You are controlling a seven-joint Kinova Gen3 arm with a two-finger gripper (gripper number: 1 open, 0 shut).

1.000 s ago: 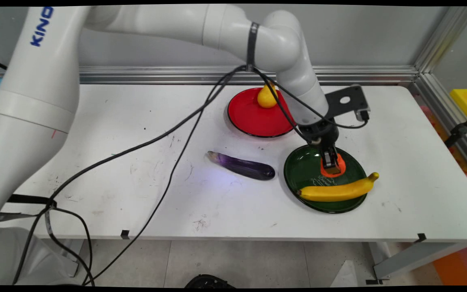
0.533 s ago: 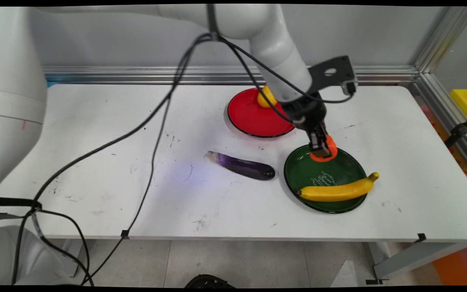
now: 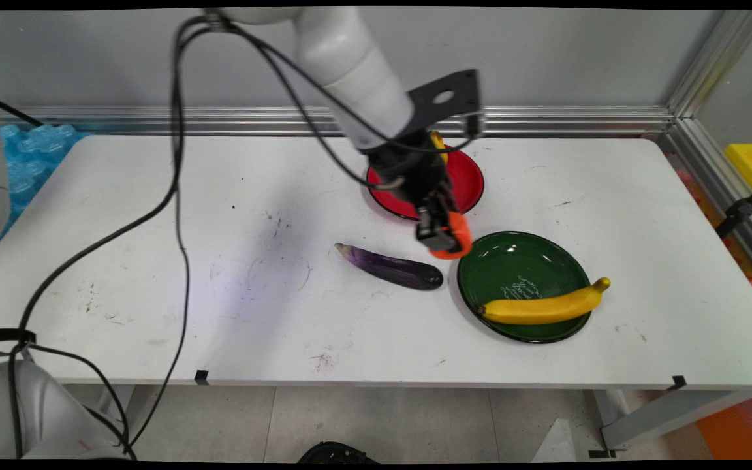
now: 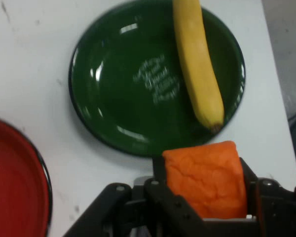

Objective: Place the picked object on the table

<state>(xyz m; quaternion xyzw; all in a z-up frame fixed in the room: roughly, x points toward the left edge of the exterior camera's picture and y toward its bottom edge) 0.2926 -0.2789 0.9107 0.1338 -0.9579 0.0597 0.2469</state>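
fingers (image 3: 441, 236) clenched on the orange block (image 4: 205, 178) | it's lifted off the bench, between red plate (image 3: 469, 183) and green plate (image 3: 513, 261) | you keep it level, clear of the eggplant (image 3: 390, 266)

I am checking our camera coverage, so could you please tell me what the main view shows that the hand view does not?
Only the main view shows the purple eggplant, a yellow fruit on the red plate's far side, and the arm's cables. Only the hand view shows the orange block's front face clamped between the fingers. Both show the gripper, green plate, banana and red plate.
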